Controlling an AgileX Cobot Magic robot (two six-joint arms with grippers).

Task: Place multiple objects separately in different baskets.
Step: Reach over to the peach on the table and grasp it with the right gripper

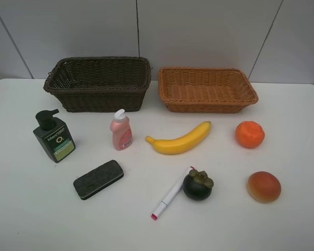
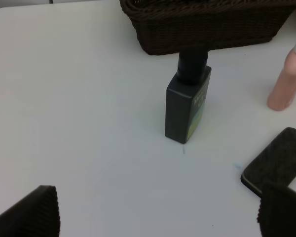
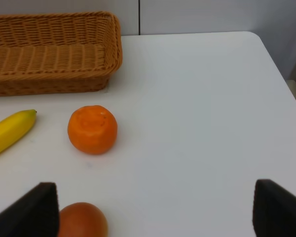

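Note:
Two baskets stand at the back of the table, both holding nothing: a dark brown basket (image 1: 102, 97) and a tan basket (image 1: 206, 104). In front lie a green pump bottle (image 1: 54, 137), pink bottle (image 1: 121, 130), banana (image 1: 180, 140), orange (image 1: 249, 134), black eraser (image 1: 98, 179), marker (image 1: 170, 195), mangosteen (image 1: 198, 185) and a red-orange fruit (image 1: 264, 186). No arm shows in the high view. My left gripper (image 2: 160, 217) is open, short of the pump bottle (image 2: 187, 103) and the eraser (image 2: 276, 165). My right gripper (image 3: 157, 212) is open, short of the orange (image 3: 92, 130).
All things rest on a white table (image 1: 31, 219) against a pale panelled wall. The table's right edge (image 3: 281, 98) runs well away from the orange's side. The pink bottle (image 2: 286, 79) stands upright near the dark basket (image 2: 207, 29).

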